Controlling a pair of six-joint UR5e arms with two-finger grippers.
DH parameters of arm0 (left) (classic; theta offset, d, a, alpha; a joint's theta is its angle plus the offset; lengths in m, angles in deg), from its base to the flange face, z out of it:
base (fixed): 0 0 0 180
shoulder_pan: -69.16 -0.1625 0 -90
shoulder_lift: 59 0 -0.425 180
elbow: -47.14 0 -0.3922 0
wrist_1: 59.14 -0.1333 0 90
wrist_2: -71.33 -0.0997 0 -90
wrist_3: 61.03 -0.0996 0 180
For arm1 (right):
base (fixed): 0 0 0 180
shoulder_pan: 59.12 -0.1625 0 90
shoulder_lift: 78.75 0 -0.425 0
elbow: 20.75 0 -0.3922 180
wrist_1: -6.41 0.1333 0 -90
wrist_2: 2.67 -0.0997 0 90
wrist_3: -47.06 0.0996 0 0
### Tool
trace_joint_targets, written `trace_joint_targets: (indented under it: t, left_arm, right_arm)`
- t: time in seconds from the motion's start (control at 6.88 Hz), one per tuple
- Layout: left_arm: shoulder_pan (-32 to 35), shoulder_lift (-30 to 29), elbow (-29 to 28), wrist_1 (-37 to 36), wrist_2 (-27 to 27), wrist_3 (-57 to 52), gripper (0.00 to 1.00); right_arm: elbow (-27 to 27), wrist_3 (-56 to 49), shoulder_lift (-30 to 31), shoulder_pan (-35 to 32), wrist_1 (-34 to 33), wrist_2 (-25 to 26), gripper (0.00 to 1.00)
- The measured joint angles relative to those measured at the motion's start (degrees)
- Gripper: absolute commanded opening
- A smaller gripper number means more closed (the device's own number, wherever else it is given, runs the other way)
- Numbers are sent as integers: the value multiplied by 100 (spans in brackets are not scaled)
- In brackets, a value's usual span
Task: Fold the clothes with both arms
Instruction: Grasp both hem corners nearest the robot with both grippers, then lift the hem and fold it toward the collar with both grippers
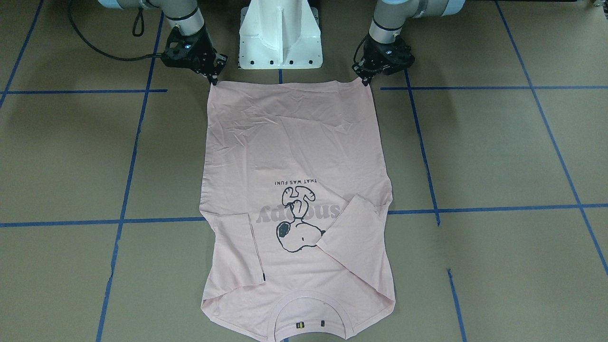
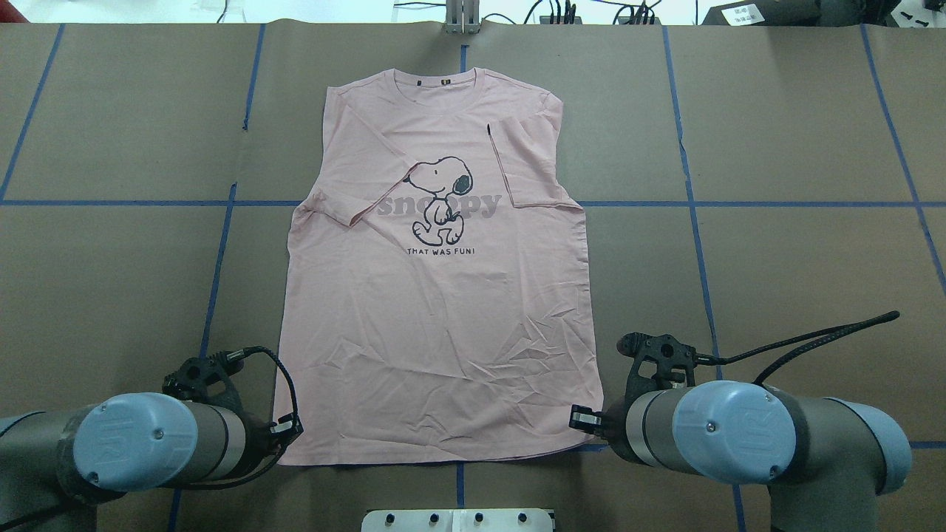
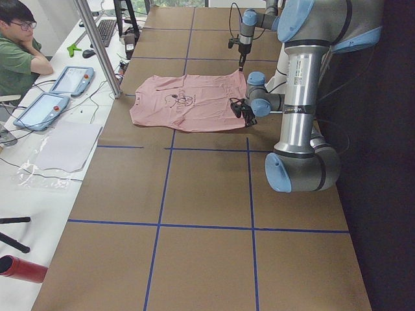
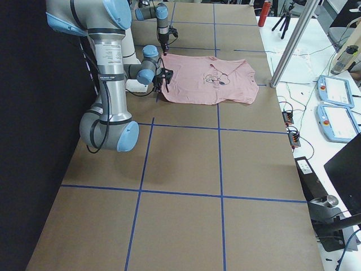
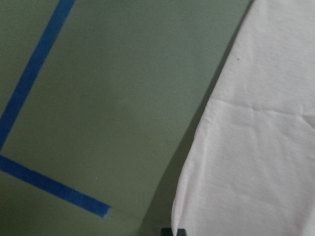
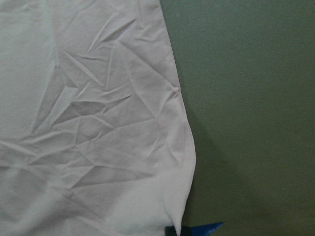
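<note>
Overhead exterior view has the pale pink T-shirt (image 2: 443, 318) lying flat, print up, in the middle of the tabletop (image 2: 776, 258). Its collar (image 2: 443, 77) is at the far end and its hem is near the robot's base. Both sleeves are already turned in over the chest: the left sleeve (image 2: 347, 196) lies slanted, and the right sleeve (image 2: 528, 162) lies straighter.

From the front, the left fingers (image 1: 365, 78) and right fingers (image 1: 213, 77) each come down to a point on a hem corner. They look pressed together on the cloth there, and each corner is drawn up slightly toward them.

The main hazard, as I judge it, is the thinness of these holds. Each bite sits at the very tip of a corner, so a pull toward the collar could slip one free and drop that side.

A pinch may also have caught only the top layer, which would let front and back part and bag.

If the two arms rise or travel unevenly, the fold line would run askew.

The slanted left sleeve lies loose, so dragging the body could flip it out.

The creases (image 2: 510, 355) near the hem would be pressed in under the fold.
</note>
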Motion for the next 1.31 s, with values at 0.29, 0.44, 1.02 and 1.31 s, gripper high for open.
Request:
trace_joint_targets:
  t: [0.29, 0.44, 1.02, 1.31]
  left_arm:
    - [-16, -1, 526, -368, 170, -182, 0]
    - [-47, 3, 812, -498, 211, -425, 0]
    - [-261, 10, 1609, -1176, 435, -1341, 0]
    - [-202, -177, 1608, -1263, 559, -1477, 0]
  right_arm:
    - [-334, -23, 287, -1, -14, -276, 0]
    - [-546, -26, 495, 61, -20, -409, 0]
    - [-1718, -5, 1476, 669, -46, -743, 0]
    - [-1592, -330, 1268, 265, -50, -723, 0]
